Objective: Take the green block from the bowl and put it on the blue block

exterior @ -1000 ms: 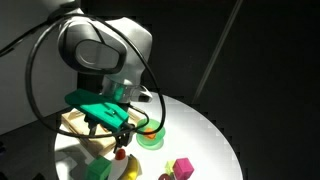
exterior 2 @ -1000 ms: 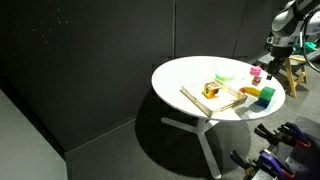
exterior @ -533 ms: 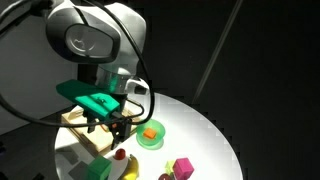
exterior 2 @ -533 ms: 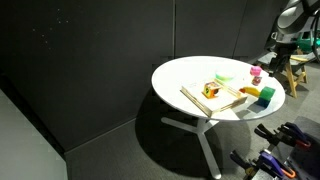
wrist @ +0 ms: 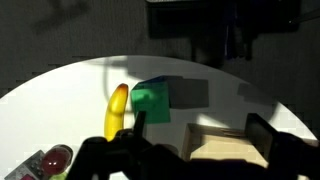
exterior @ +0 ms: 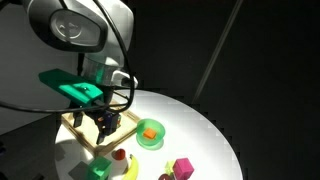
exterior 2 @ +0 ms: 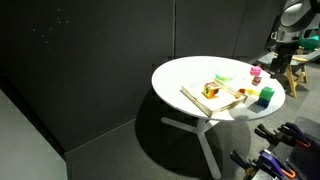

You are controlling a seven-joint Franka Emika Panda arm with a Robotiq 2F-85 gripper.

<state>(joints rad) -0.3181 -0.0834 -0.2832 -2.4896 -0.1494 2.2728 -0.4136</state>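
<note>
Round white table [exterior 2: 190, 75] on a pedestal base, dark surroundings. The Franka arm [exterior: 75, 30] reaches in over one side of it, and its gripper [exterior: 106, 124] hangs above the table near the green block, to the side of the square wooden tray [exterior: 72, 124]; in the wrist view both fingers stand spread wide at the lower edge, nothing between them. The green bowl [exterior: 150, 143] sits on the tabletop just beside the tray and holds a small orange item [exterior: 150, 131]; no green cube is seen inside it. A yellow banana [wrist: 117, 110] lies on the table. The green block [wrist: 152, 104] is on the table side of things, outside the bowl, just beside the banana and apart from the gripper. The blue block [wrist: 150, 86] shows as a blue band touching the green block's far edge in the wrist view; green rests on top of it. A magenta cube [exterior: 183, 167] stands separately, near the table edge.
</note>
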